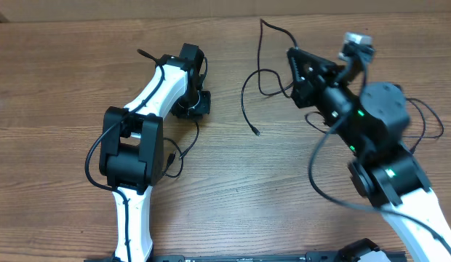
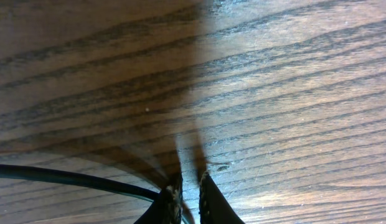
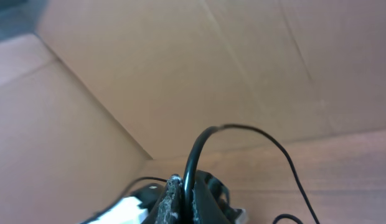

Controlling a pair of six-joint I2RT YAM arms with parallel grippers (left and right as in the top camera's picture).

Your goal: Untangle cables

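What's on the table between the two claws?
A loose loop of thin black cable, trailing from the right gripper toward the left gripper; around it only bare table. The overhead view shows it.

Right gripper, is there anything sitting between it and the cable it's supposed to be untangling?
Nothing visible does. The right gripper is already shut on the cable, which rises from between its fingers and arcs over to the right.
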